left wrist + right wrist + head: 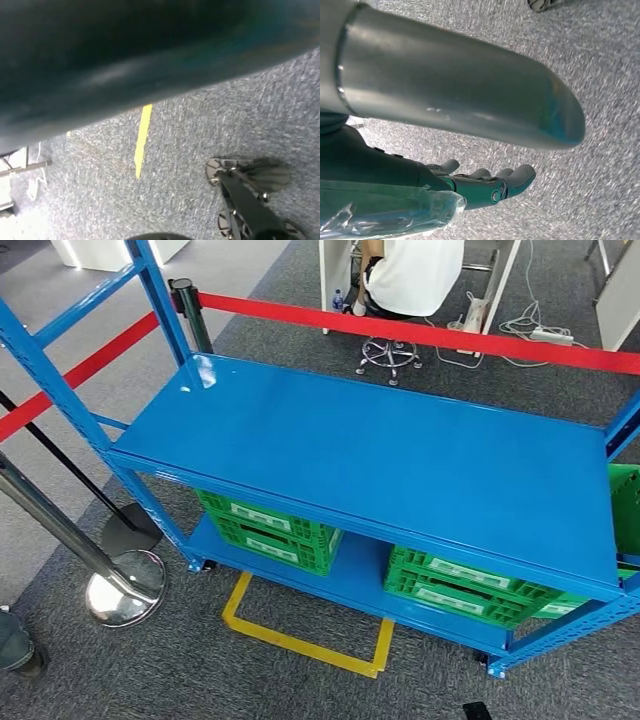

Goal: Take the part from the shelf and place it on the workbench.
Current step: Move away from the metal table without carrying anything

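A blue shelf [392,455] stands on grey carpet [189,660], its top board bare. On the lower board sit two stacks of green crates: one [268,530] toward the left end, one [468,585] toward the right end. Another green crate [625,505] pokes in at the shelf's right edge, lower than the top board. Two red barrier belts run behind the shelf, one long [423,335] across the back, one [83,368] off to the left. A yellow tape outline [302,640] marks the carpet at the shelf's front edge. A person in a white top [411,275] sits on a stool beyond the belt.

The right hand [486,185] hangs over the carpet, dark fingers [516,177] stretched out, with clear film on the hand itself. It grips no part.
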Controlling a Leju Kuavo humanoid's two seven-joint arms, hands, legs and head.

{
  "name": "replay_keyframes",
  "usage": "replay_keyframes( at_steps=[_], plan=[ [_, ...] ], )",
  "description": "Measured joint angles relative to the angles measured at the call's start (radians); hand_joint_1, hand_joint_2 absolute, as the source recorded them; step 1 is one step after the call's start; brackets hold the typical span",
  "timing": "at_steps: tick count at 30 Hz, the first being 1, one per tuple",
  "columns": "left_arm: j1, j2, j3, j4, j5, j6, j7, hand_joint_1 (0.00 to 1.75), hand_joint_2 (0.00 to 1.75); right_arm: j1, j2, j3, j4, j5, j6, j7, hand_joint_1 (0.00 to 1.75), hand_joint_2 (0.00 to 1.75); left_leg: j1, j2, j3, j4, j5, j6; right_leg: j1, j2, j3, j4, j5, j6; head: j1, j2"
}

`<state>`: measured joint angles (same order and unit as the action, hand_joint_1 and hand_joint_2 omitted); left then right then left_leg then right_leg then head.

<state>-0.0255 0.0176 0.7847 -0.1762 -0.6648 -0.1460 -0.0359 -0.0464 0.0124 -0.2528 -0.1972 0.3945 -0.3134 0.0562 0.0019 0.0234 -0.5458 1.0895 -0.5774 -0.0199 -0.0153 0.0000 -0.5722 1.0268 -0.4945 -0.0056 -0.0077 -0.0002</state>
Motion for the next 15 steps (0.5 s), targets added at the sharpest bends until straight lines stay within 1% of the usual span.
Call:
replay_keyframes(
  at_steps=[1, 2, 3, 4, 5, 7, 8, 9, 11, 12, 13, 14, 15],
  plan=[
    [0.001, 0.0, 0.0, 0.0, 0.0, 0.0, 0.0, 0.0, 0.0, -0.001, 0.0, 0.0, 0.0, 0.0, 0.0, 0.001, 0.0, 0.0, 0.001, -0.008, -0.034, 0.071, -0.035, -0.001, 0.001, 0.007, 0.0, 0.0, 0.0, -0.003, 0.0, 0.0],
    [0.002, -0.001, 0.0, 0.0, 0.0, 0.0, 0.0, 0.0, 0.0, -0.002, -0.001, 0.0, 0.0, 0.001, 0.0, 0.001, 0.0, 0.0, 0.001, -0.012, -0.069, 0.142, -0.063, -0.002, 0.002, 0.015, 0.0, 0.0, -0.001, -0.004, 0.0, 0.0],
    [0.003, -0.001, 0.0, 0.0, 0.0, 0.0, 0.0, 0.0, 0.0, -0.002, -0.001, 0.0, 0.0, 0.001, -0.001, 0.002, 0.0, 0.0, 0.001, -0.014, -0.096, 0.191, -0.074, 0.0, 0.004, 0.024, 0.0, 0.0, -0.001, -0.005, 0.0, 0.0],
    [0.003, -0.002, 0.0, 0.0, 0.0, 0.0, 0.0, 0.0, 0.0, -0.001, -0.001, 0.0, 0.0, 0.001, -0.001, 0.002, 0.0, 0.0, 0.001, -0.016, -0.108, 0.205, -0.062, 0.003, 0.005, 0.035, 0.002, 0.0, -0.001, -0.005, 0.0, 0.0],
    [0.004, -0.002, 0.0, 0.0, 0.0, 0.0, 0.0, 0.0, 0.0, -0.001, -0.001, 0.0, 0.0, 0.001, -0.001, 0.002, 0.0, 0.0, 0.001, -0.02, -0.101, 0.178, -0.031, 0.008, 0.006, 0.047, 0.004, 0.0, -0.001, -0.005, 0.0, 0.0],
    [0.004, -0.002, 0.0, 0.0, -0.001, 0.001, 0.0, 0.0, 0.0, -0.002, 0.0, 0.0, 0.0, 0.001, -0.001, 0.003, 0.0, 0.0, 0.0, -0.044, -0.049, 0.048, 0.054, 0.019, 0.005, 0.068, 0.009, 0.0, -0.002, -0.005, 0.0, 0.0],
    [0.003, -0.001, 0.0, 0.0, -0.001, 0.001, 0.0, 0.0, 0.0, -0.003, 0.0, 0.0, 0.0, 0.001, -0.001, 0.003, 0.0, 0.0, -0.001, -0.057, -0.025, -0.011, 0.08, 0.023, 0.006, 0.077, 0.01, 0.0, -0.002, -0.004, 0.0, 0.0],
    [0.002, 0.0, 0.0, 0.0, -0.001, 0.002, 0.0, 0.0, 0.0, -0.003, 0.001, 0.0, 0.0, 0.003, -0.003, 0.002, 0.0, 0.0, -0.002, -0.066, -0.008, -0.052, 0.091, 0.027, 0.005, 0.083, 0.008, 0.001, -0.002, -0.001, -0.001, 0.0],
    [-0.004, 0.001, 0.0, 0.0, -0.001, 0.004, 0.0, 0.0, 0.0, 0.0, 0.001, 0.0, 0.0, 0.009, -0.009, 0.003, 0.0, 0.0, -0.006, -0.068, 0.0, -0.078, 0.087, 0.032, 0.003, 0.092, 0.001, -0.002, 0.0, 0.011, -0.002, 0.0],
    [-0.005, 0.002, 0.0, 0.0, -0.001, 0.005, 0.0, 0.0, 0.0, 0.003, 0.001, 0.0, 0.0, 0.012, -0.013, 0.003, 0.0, 0.0, -0.005, -0.065, 0.002, -0.087, 0.088, 0.035, 0.001, 0.091, -0.003, -0.002, 0.0, 0.017, -0.002, 0.0],
    [-0.005, 0.002, 0.0, 0.0, -0.001, 0.005, 0.0, 0.0, 0.0, 0.004, 0.001, 0.0, 0.0, 0.015, -0.016, 0.004, 0.0, 0.0, -0.005, -0.061, 0.005, -0.095, 0.093, 0.038, 0.001, 0.079, -0.009, 0.005, -0.006, 0.021, -0.002, 0.0],
    [-0.004, 0.002, 0.0, 0.0, -0.001, 0.006, 0.0, 0.0, 0.0, 0.004, 0.001, 0.0, 0.0, 0.016, -0.017, 0.005, 0.0, 0.0, -0.004, -0.057, 0.008, -0.102, 0.098, 0.042, 0.002, 0.061, -0.021, 0.028, -0.021, 0.024, -0.001, 0.0],
    [-0.003, 0.002, 0.0, 0.0, -0.001, 0.006, 0.0, 0.0, 0.0, 0.002, 0.001, 0.001, 0.0, 0.017, -0.018, 0.005, 0.0, 0.0, -0.003, -0.051, 0.01, -0.108, 0.101, 0.046, 0.003, 0.041, -0.042, 0.072, -0.048, 0.026, 0.001, 0.0]
  ],
)
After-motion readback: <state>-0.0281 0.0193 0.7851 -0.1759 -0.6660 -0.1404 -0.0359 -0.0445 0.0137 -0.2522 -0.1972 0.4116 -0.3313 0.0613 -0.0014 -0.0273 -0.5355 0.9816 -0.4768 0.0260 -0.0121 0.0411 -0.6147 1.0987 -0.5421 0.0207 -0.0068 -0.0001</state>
